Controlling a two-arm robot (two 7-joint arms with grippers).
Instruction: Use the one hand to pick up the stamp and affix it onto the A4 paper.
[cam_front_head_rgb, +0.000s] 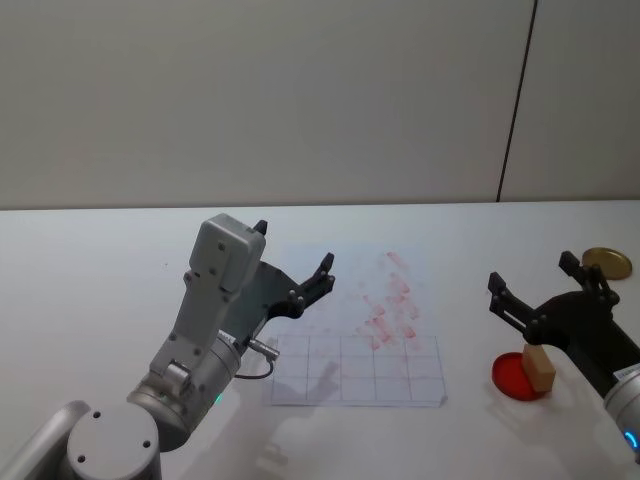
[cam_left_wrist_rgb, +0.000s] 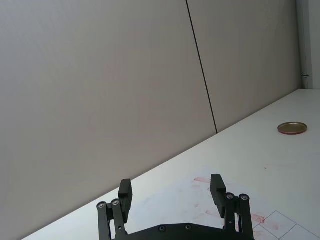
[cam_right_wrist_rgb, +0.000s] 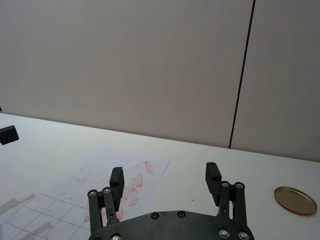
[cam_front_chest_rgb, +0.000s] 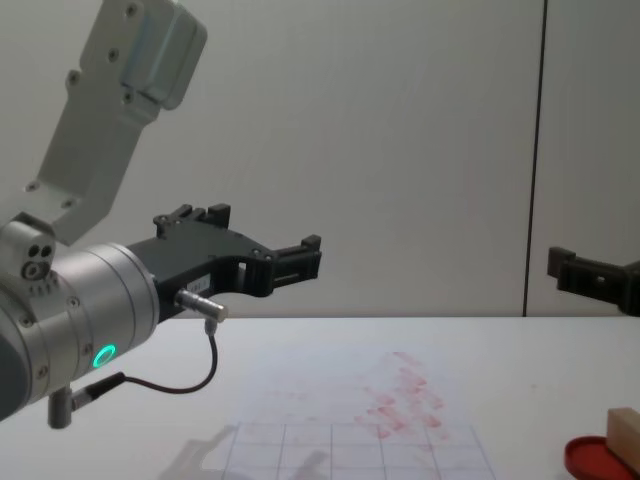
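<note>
Tan stamp (cam_front_head_rgb: 540, 368) is standing upright on the red pad (cam_front_head_rgb: 508, 376), right of the paper (cam_front_head_rgb: 350, 340). It is sitting below my right gripper (cam_front_head_rgb: 533, 275) and behind its fingertips, which I am holding wide apart. My left gripper (cam_front_head_rgb: 293, 247) is hovering farther off, fingers also spread.

Tan stamp (cam_front_head_rgb: 540, 368) stands right of smudged A4 paper (cam_front_head_rgb: 400, 376).

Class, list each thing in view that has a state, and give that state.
left gripper: open, raised
right gripper: open, raised near the stamp
stamp: upright on the ink pad, ungripped
ink pad: uncovered
gold lid: off, lying on the table
A4 paper: flat, smudged red
</note>
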